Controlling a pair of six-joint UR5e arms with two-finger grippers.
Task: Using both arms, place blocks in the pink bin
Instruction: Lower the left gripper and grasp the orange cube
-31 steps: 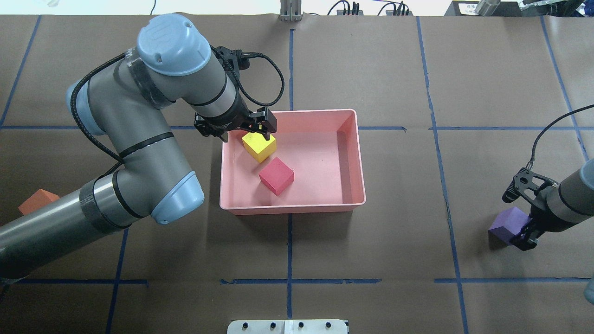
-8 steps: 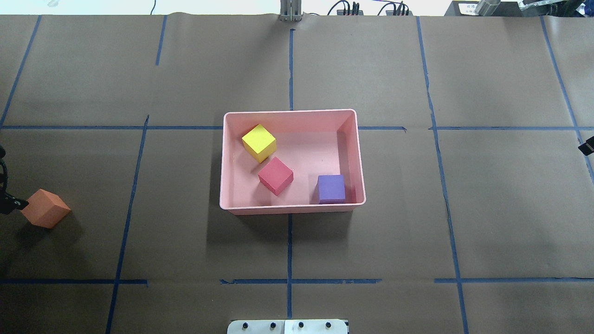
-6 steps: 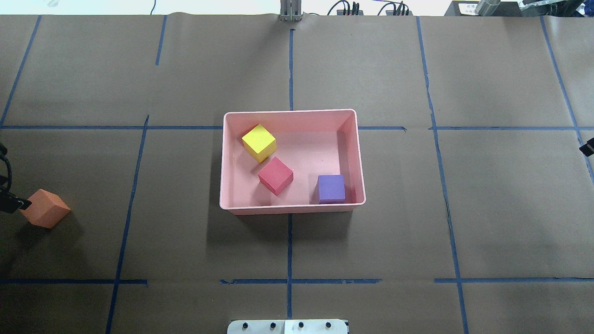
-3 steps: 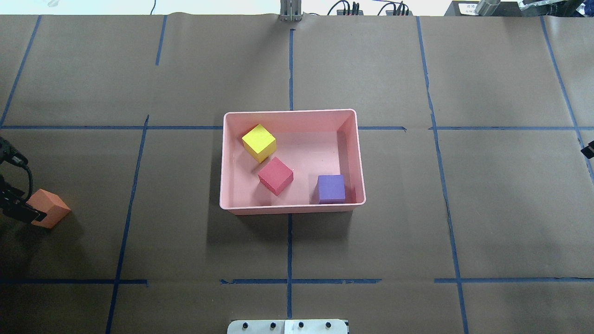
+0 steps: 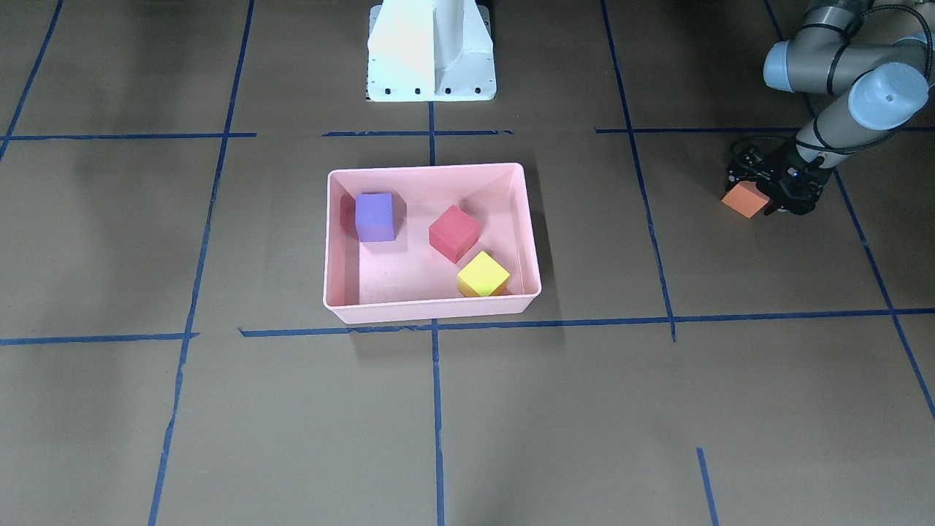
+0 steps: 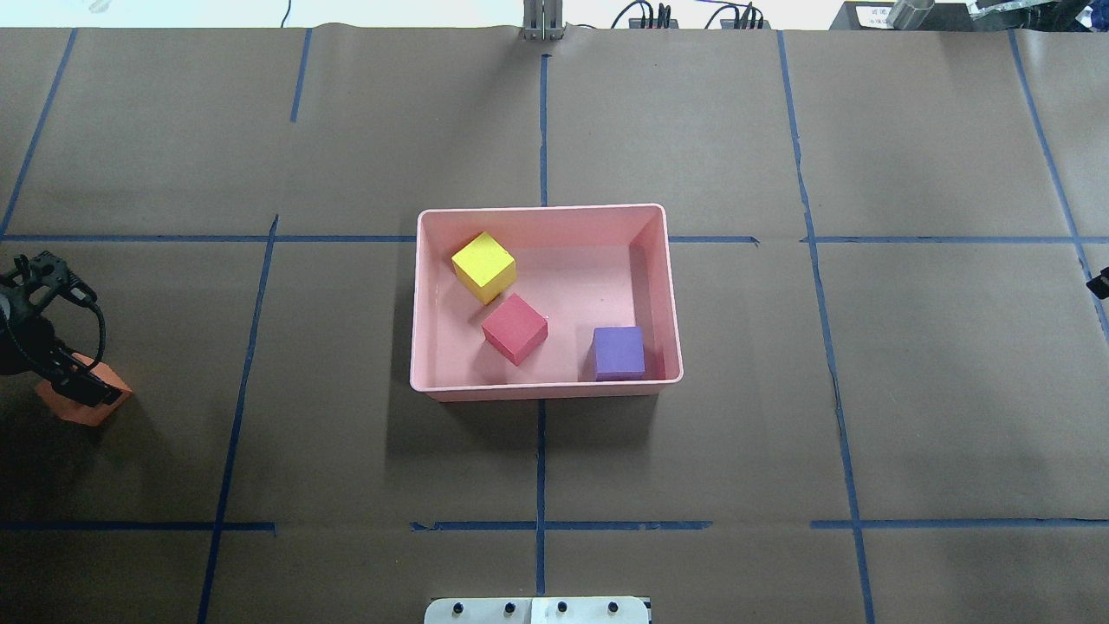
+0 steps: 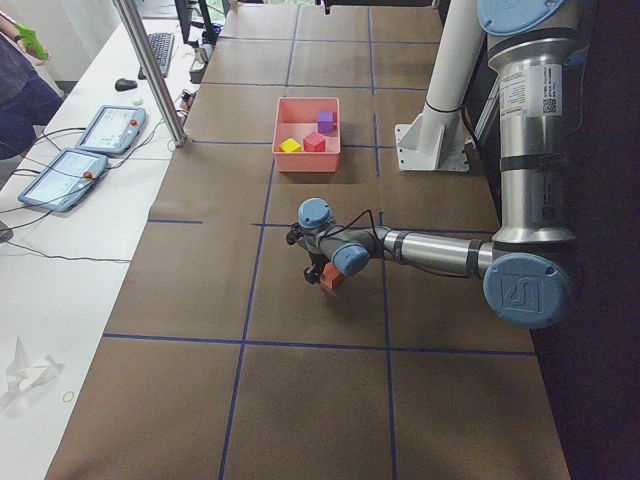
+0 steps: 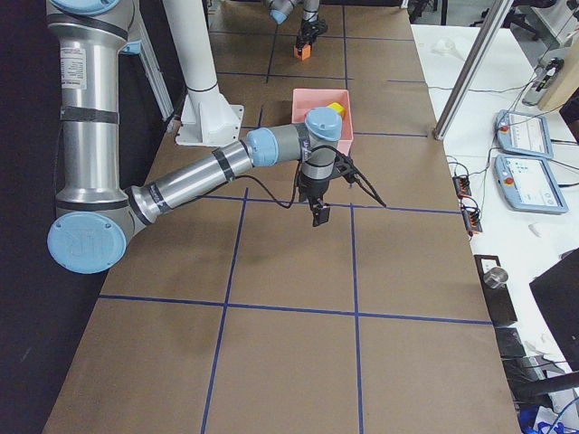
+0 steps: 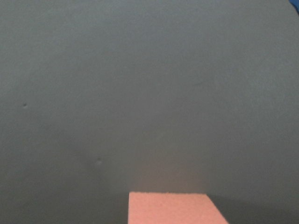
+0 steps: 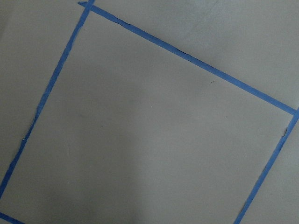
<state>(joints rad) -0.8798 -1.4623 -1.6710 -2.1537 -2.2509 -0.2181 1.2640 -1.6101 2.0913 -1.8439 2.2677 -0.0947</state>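
The left pincer [image 5: 767, 197] is down low, right against the orange block [image 5: 741, 199], which sits on the worktop [image 6: 780, 433] towards the robot's left end. From here I can't make out whether the fingers have closed on it. The right pincer [image 8: 319, 215] hangs above the brown paper at the other end, and I can't tell if it's open or closed either. In the middle, the pink bin [image 6: 544, 208] holds the yellow block [image 6: 483, 267], the red block [image 6: 515, 328] and the purple block [image 6: 619, 353], each apart from the others, with the purple one near a corner.

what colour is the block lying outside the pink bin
Orange. The orange block shows best in the exterior front-facing view.
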